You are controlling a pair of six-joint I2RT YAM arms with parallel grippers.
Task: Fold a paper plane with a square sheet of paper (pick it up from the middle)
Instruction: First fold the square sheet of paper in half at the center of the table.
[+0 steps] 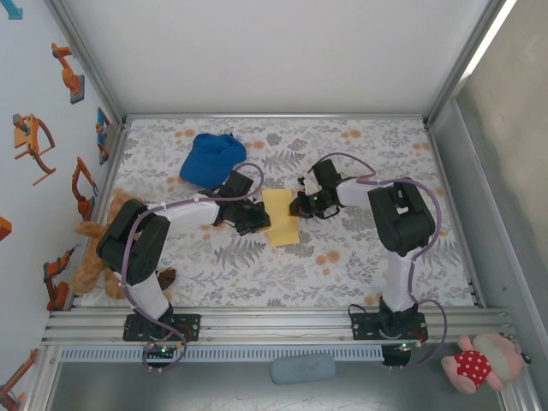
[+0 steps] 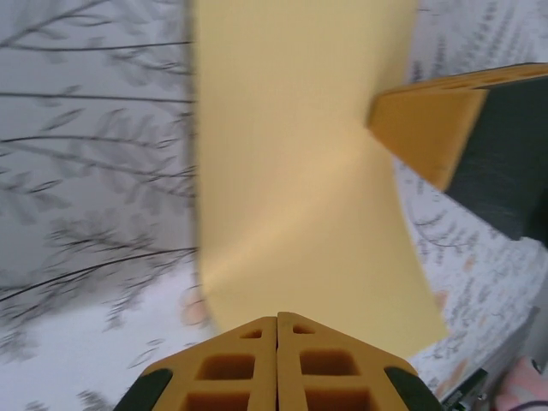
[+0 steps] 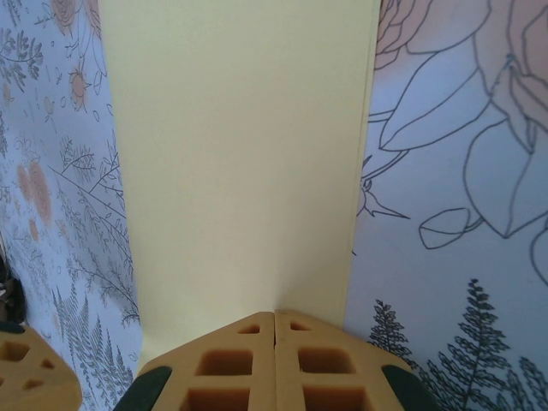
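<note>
While both arms reach over it from opposite sides, seen from above, the yellow sheet of paper [image 1: 281, 218] lies on the table between the left gripper [image 1: 254, 216] and the right gripper [image 1: 301, 205], each shut with its fingertips on or over the paper. If they pull apart, I reckon it tears or slips out of place. It looks a narrow folded oblong, no dart shape yet. Over to the left wrist camera: fingers [image 2: 227, 368] pressed together on the near edge, the paper running ahead of them, bowed, with a shadow along its left side, and a skewed push here could set a crooked crease. The right gripper's finger [image 2: 424, 128] meets its far right side. Right wrist camera now: fingers [image 3: 227, 368] closed and resting on the near edge, the sheet stretching straight ahead, flat, pale, doubled along its right edge; uneven layers there would spoil the next fold.
</note>
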